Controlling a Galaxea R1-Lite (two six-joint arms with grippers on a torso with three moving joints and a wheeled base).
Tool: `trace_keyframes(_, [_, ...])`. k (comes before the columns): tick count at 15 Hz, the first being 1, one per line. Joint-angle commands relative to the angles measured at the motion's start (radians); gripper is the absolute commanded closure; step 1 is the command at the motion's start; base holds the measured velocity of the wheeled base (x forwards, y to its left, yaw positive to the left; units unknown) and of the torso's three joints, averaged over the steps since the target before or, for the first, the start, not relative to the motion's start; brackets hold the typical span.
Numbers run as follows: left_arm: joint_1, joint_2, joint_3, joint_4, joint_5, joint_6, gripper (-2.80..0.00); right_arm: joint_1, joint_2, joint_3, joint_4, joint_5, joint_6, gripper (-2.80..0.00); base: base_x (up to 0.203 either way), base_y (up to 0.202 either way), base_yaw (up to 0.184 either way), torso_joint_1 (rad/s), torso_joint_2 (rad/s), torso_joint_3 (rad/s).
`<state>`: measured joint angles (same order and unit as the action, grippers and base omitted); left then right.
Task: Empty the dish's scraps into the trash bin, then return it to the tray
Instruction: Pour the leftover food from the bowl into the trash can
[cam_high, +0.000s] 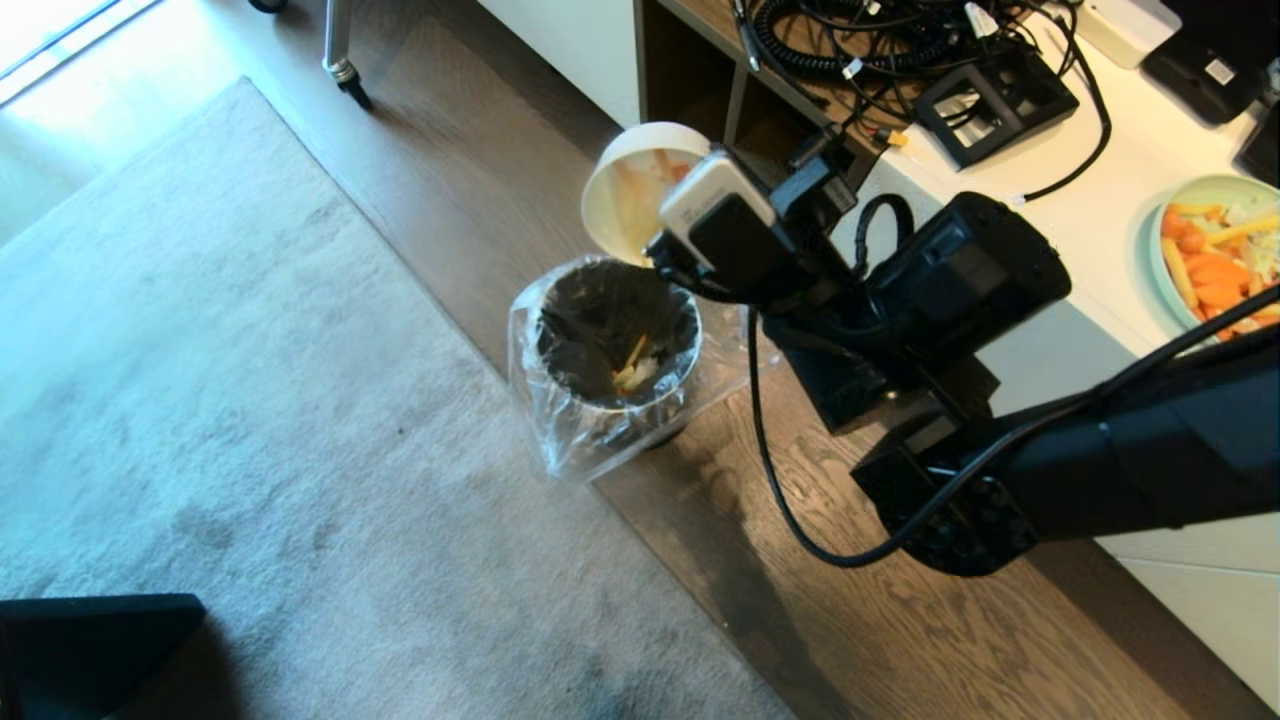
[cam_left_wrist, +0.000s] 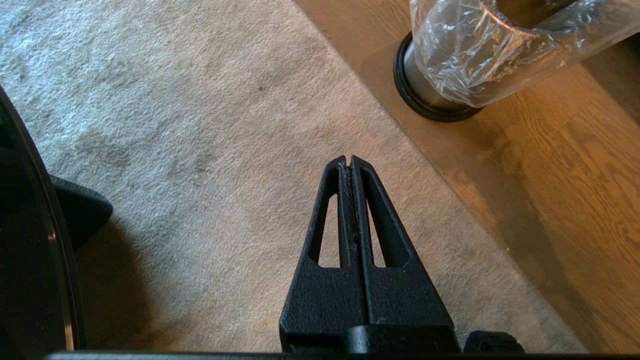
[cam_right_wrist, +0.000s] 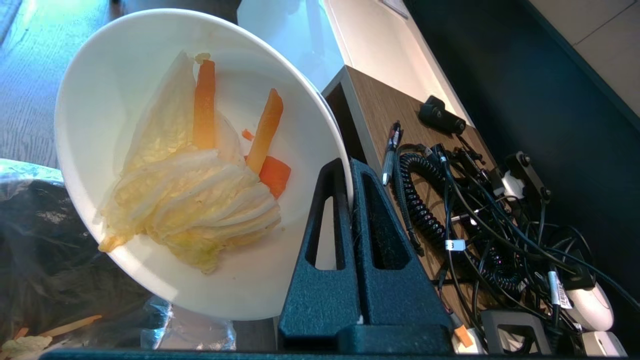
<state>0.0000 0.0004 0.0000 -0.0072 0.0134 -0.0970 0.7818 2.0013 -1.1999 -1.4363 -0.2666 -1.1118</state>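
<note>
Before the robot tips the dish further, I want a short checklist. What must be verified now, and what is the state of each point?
1. Right gripper pinches the rim of the dish: ok.
2. Dish is above the open mouth of the trash bin: ok.
3. Dish is emptied: not ok; scraps of cabbage and carrot cling inside.
4. Liner bag keeps the bin mouth open: ok.
5. Left gripper is shut, over the carpet, clear of the bin: ok.
6. Tray is free for the return: cannot tell, not in view.
</note>
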Motion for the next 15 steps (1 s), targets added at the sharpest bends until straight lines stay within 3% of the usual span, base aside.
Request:
trace_keyframes(1, [0.000,0.000,0.000,0.000,0.000,-0.001,0.00,0.009,0.004,0.031,-0.033,0.010,-0.015,0.00,0.000,0.000,0.000,0.000,0.00,0.000])
trace_keyframes(5, [0.000,0.000,0.000,0.000,0.000,-0.001,0.00,0.016,0.036,0.059,-0.120,0.069,-0.032,0.00,0.000,0.000,0.000,0.000,0.00,0.000])
trace_keyframes(15, [0.000,0.000,0.000,0.000,0.000,-0.001,0.00,0.021,0.054,-0.001,-0.131,0.233,-0.109,0.00,0.000,0.000,0.000,0.000,0.00,0.000])
